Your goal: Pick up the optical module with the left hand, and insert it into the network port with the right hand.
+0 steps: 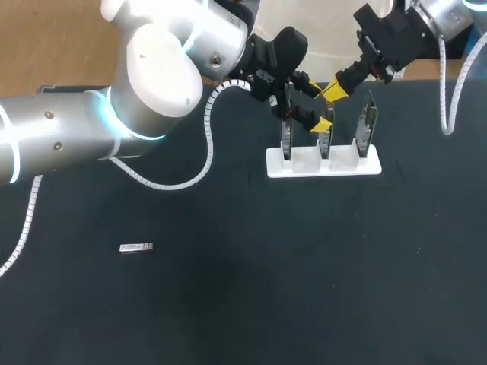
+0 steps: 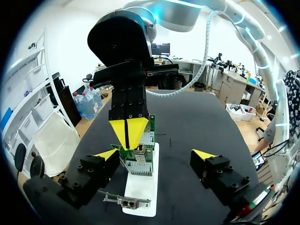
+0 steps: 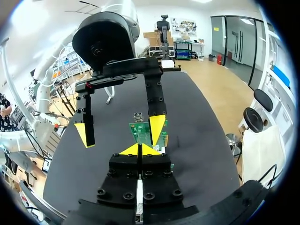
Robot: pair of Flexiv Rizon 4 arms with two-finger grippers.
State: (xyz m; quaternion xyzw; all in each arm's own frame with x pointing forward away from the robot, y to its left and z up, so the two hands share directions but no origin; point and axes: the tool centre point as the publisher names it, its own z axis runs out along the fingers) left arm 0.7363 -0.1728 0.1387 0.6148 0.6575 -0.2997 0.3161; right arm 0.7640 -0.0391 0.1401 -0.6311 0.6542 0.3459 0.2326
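The small silver optical module (image 1: 137, 248) lies alone on the black table, far to the left of both grippers. A white rack (image 1: 323, 165) holds three upright green network cards. My left gripper (image 1: 318, 105) is open, its yellow tips astride the middle card (image 1: 326, 142). In the left wrist view this gripper (image 2: 154, 154) is wide apart around the cards (image 2: 140, 161) and the rack (image 2: 140, 187). My right gripper (image 1: 333, 93) is shut, its tips (image 2: 127, 133) just above the middle card's top edge. In the right wrist view its joined tips (image 3: 139, 149) point at the green card (image 3: 140, 132).
The black table (image 1: 304, 289) stretches out in front of the rack. My left arm's big white elbow and coiled cable (image 1: 205, 152) hang over the table's back left. The right arm's cable (image 1: 449, 106) dangles at the back right.
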